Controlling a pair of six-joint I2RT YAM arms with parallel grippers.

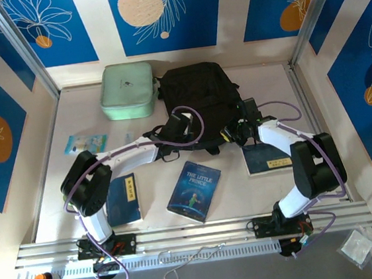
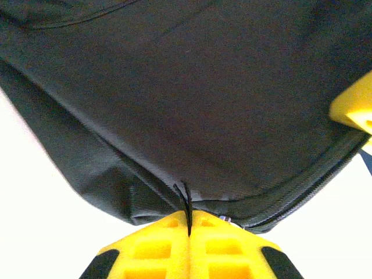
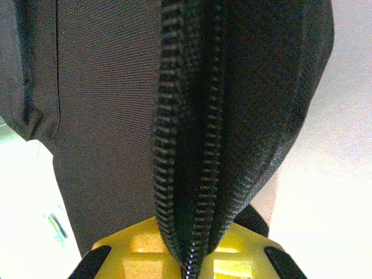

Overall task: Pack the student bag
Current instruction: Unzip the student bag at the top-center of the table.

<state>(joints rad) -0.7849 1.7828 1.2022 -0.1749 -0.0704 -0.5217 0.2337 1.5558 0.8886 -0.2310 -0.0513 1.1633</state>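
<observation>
The student bag (image 1: pixel 198 95) is a black backpack lying flat at the back middle of the table. At its near left edge my left gripper (image 1: pixel 178 128) is shut: in the left wrist view the yellow fingertips (image 2: pixel 168 232) pinch a thin black pull cord (image 2: pixel 186 197) coming off the bag's (image 2: pixel 203 87) zipped corner. My right gripper (image 1: pixel 238 130) is at the bag's near right edge. In the right wrist view it is shut (image 3: pixel 195 258) on a raised fold of the bag's zip edge (image 3: pixel 197 145), with the zip teeth running up between the fingers.
A pale mint green zip case (image 1: pixel 126 90) lies left of the bag. The Little Prince book (image 1: pixel 194 190) lies near the middle front, a dark blue book (image 1: pixel 124 199) by the left arm, another blue book (image 1: pixel 266 159) under the right arm. A small card (image 1: pixel 85 143) lies at the left.
</observation>
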